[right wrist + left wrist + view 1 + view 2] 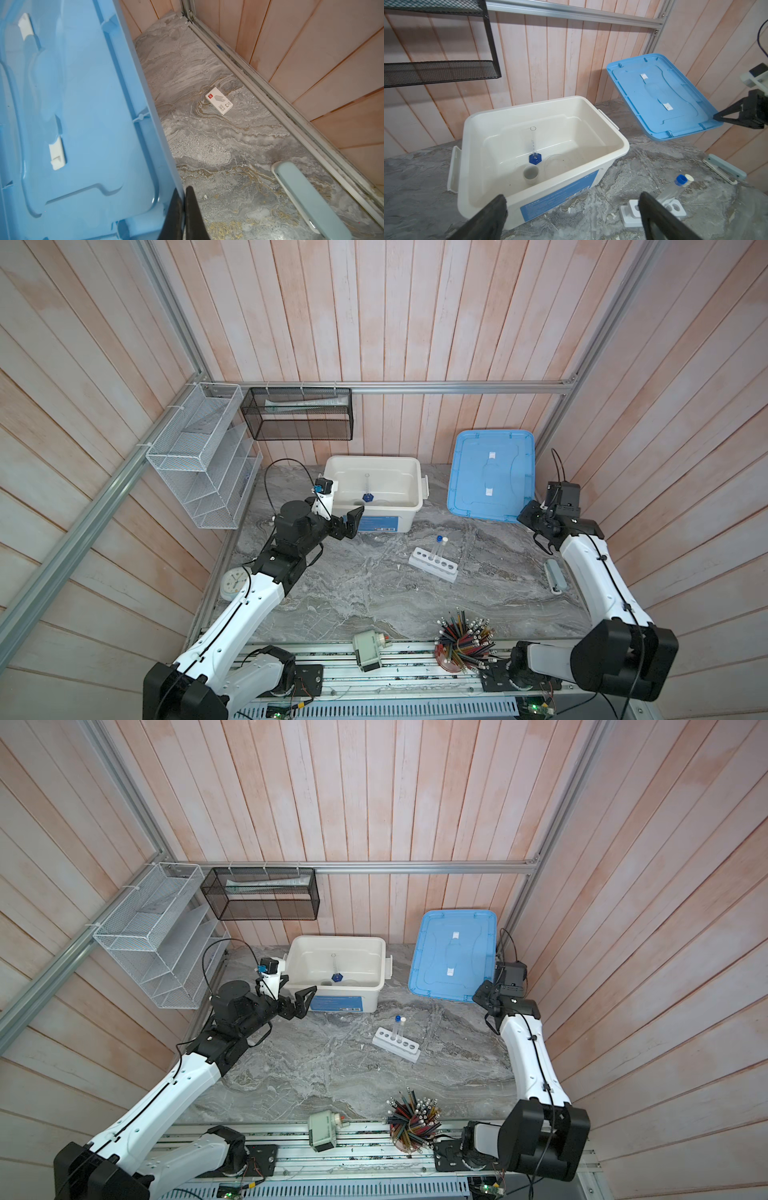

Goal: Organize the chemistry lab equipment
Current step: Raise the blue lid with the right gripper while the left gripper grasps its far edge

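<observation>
Just ahead of the wide-open left pincer (348, 523), the bin (477, 155) holds cylinder (535, 158), dish (557, 164) and cup (531, 173). Off to that pincer's right, well apart, stands the rack (433, 564) with both tubes (438, 549). The right pincer (184, 192) grips the lid (83, 104) by its edge, tilted up. Covering the bin looks like the step in hand: bring the lid across, set it on squarely. Bin label (560, 195) and the box (218, 103) beyond the right pincer: print unreadable.

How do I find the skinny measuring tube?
Look inside the open white bin at the back of the table. A thin clear cylinder stands upright on its floor. Unlike the white cup and flat dish beside it, it has a blue six-sided base.
</observation>
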You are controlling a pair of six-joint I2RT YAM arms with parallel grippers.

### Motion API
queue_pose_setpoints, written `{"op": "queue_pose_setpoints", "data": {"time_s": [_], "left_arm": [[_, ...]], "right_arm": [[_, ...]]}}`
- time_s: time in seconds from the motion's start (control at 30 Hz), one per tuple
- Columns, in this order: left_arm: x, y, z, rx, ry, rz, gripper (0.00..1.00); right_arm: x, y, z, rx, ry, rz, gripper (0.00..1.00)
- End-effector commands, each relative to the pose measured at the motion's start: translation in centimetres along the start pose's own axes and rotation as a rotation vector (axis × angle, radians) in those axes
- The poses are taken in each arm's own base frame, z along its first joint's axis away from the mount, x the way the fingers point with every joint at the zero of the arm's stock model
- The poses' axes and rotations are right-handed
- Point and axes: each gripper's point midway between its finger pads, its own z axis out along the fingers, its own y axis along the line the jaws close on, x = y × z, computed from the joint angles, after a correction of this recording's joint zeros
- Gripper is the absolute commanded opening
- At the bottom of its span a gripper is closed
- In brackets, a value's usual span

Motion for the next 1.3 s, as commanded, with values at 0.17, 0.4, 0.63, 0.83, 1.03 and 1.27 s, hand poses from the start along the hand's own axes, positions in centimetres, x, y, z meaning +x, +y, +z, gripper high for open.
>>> {"op": "queue_pose_setpoints", "data": {"time_s": [0.17,0.4,0.63,0.83,1.03,1.27], "left_arm": [[-2.6,-4.7,1.6,0.184,-0.054,-0.05,1.0],[-1.4,-9.3,4.0,0.32,-0.024,-0.075,1.0],[-1.9,-12.3,6.7,0.448,-0.036,-0.108,1.0],[-3.4,-13.7,8.8,0.521,-0.069,-0.131,1.0],[-3.4,-13.9,10.6,0.535,-0.062,-0.149,1.0],[-3.6,-14.3,12.0,0.558,-0.049,-0.151,1.0]], "right_arm": [[-2.5,1.4,-6.2,-0.098,-0.115,-0.065,0.0],[-2.8,3.2,-8.5,-0.195,-0.12,-0.111,0.0],[-2.8,5.0,-10.1,-0.266,-0.118,-0.14,0.0],[-1.9,6.6,-11.0,-0.304,-0.102,-0.187,0.0],[-1.3,7.3,-11.4,-0.319,-0.09,-0.213,0.0],[-1.5,7.7,-12.0,-0.323,-0.096,-0.228,0.0]]}}
